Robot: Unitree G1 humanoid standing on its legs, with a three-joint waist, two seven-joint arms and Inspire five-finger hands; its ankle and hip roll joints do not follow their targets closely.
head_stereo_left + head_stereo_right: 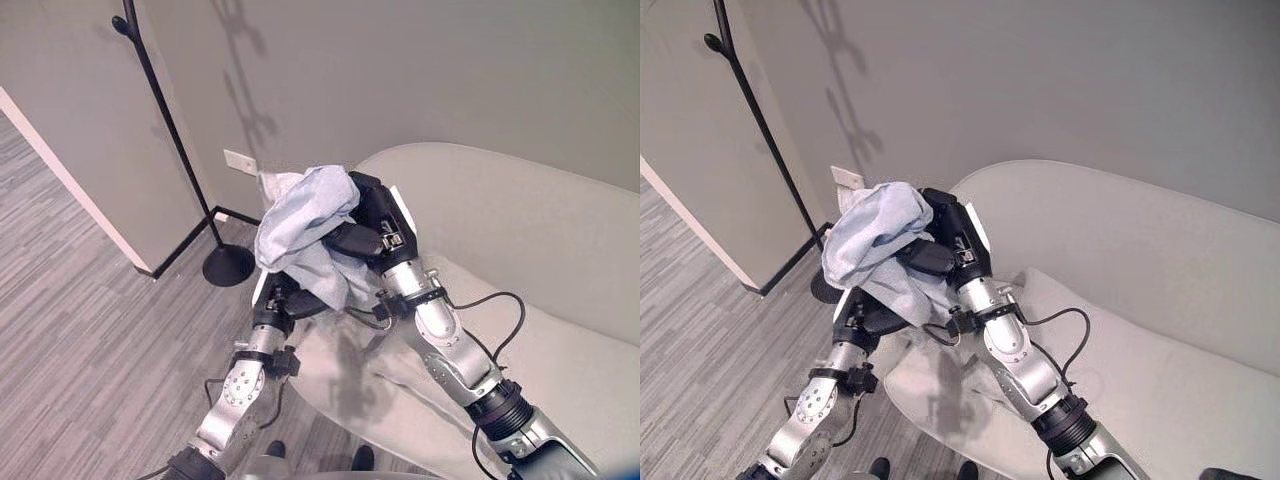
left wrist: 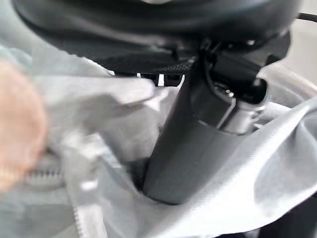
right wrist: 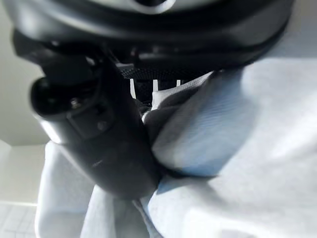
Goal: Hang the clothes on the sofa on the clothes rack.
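A light blue garment (image 1: 305, 215) is bunched up and held in the air over the left end of the pale grey sofa (image 1: 520, 230). My right hand (image 1: 378, 222) grips its upper part, and the thumb (image 3: 109, 148) presses into the cloth (image 3: 237, 148). My left hand (image 1: 280, 298) sits lower, under the hanging folds, where its thumb (image 2: 193, 148) is buried in the fabric (image 2: 257, 168). The black clothes rack pole (image 1: 175, 140) rises to the left of the garment. Its round base (image 1: 228, 265) rests on the floor.
A grey wall runs behind the sofa and carries a white outlet plate (image 1: 240, 160). A partition wall (image 1: 90, 150) juts out at the left behind the rack. Grey plank floor (image 1: 90, 330) spreads to the left of the sofa.
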